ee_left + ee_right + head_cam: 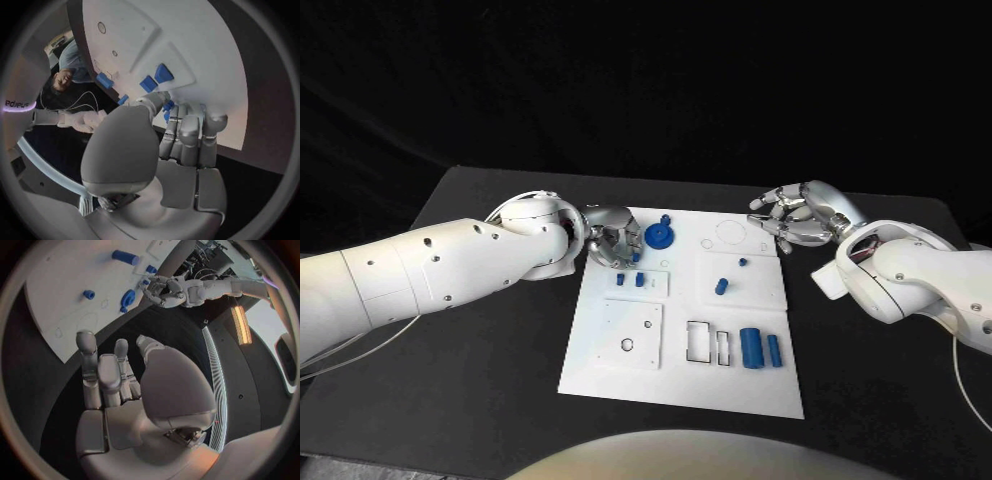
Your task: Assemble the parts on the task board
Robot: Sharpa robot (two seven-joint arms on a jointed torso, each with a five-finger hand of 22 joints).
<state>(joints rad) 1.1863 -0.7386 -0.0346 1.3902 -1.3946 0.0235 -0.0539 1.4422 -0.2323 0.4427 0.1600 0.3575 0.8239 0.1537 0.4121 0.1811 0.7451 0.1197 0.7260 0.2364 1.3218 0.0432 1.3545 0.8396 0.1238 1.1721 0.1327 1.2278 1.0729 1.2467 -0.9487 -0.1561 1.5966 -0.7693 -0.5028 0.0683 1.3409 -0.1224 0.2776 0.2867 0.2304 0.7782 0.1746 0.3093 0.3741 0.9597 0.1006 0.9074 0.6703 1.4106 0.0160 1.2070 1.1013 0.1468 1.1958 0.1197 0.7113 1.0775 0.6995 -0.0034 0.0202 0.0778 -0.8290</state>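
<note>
Left hand [607, 240] sits over the far left corner of the white rectangular task board [632, 375], fingers curled downward; whether they pinch a part cannot be told from any view. Just beside its fingertips, toward the board's middle, stands a round blue disc-shaped part [659, 237], and directly below the hand two small blue blocks [630, 281] stand in their raised white plate. In the left wrist view the curled fingers [187, 131] lie at the board's edge, with the blue blocks [156, 79] just beyond them. Right hand [793, 217] hovers off the far right edge of the board over the black table [473, 330], released, fingers spread and holding nothing; the right wrist view shows its fingers [100, 372] apart above the board's edge. Further out, a small blue peg [720, 286] lies mid-board, and two blue cylinders [760, 348] lie near the board's near right part, beside rectangular slots [708, 345].
</note>
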